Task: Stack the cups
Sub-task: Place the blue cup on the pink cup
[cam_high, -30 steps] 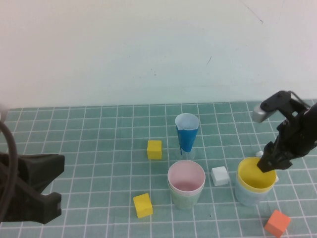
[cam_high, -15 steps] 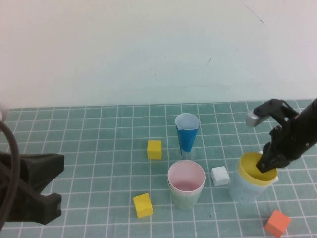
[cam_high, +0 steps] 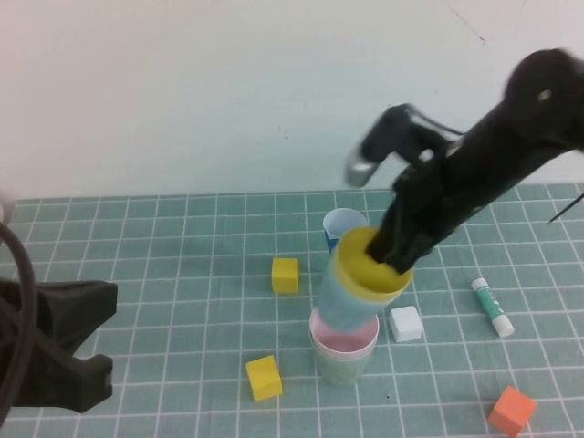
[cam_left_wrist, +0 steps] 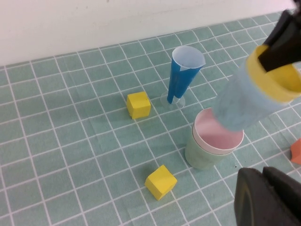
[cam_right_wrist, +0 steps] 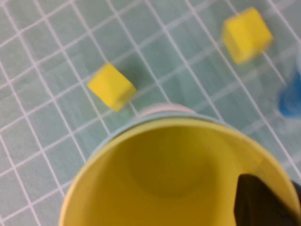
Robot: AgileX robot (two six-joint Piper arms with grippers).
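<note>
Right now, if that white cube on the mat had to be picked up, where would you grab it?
Probably from straight above, pinching two opposite flat sides of the white cube. It sits flat with open mat towards the glue stick, but the pink cup stands close on its other side, so pinch the faces not turned to it.

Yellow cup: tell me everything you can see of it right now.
The yellow cup is a wide, tapered tumbler of smooth plastic, nested inside the light blue cup so that only its rim band and its inside show. The right gripper is shut on its rim, one finger inside. The pair hangs tilted, mouth toward the robot's right, the blue base just above or in the mouth of the pink cup. The left gripper is parked shut, near left.
</note>
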